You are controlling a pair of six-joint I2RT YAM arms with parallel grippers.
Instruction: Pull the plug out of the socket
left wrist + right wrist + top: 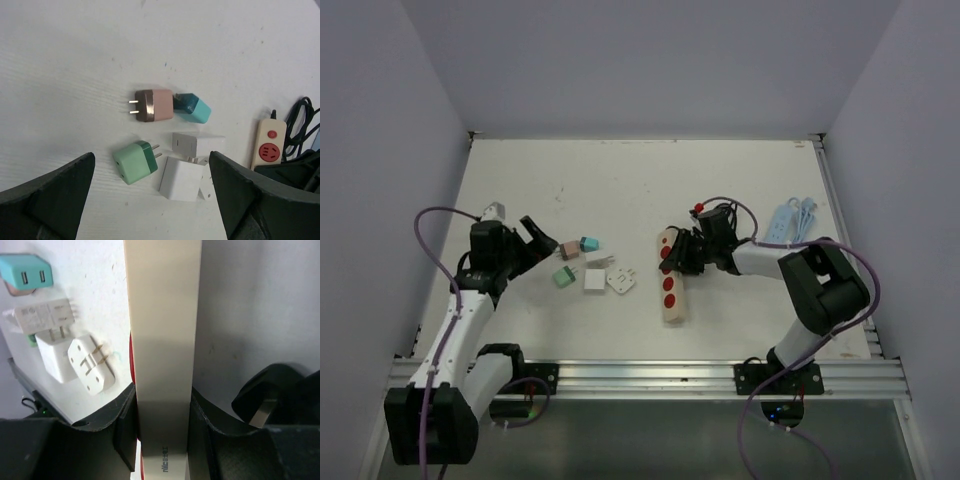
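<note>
A cream power strip [671, 282] with red sockets lies mid-table. My right gripper [682, 252] is shut near its middle; in the right wrist view the fingers [125, 430] clamp the strip's cream side [162, 315]. No plug shows in its visible sockets. A black plug [260, 401] lies beside the strip. My left gripper [538, 240] is open and empty above loose plugs: pink [152, 105], teal [192, 107], green [134, 161] and three white ones [182, 177] [197, 144]. The strip's end [269, 145] shows at the right of the left wrist view.
A pale blue power strip [785, 222] with coiled cable lies at the back right. Black cable [720, 215] bunches behind my right gripper. A metal rail [650, 375] runs along the near edge. White walls enclose the table.
</note>
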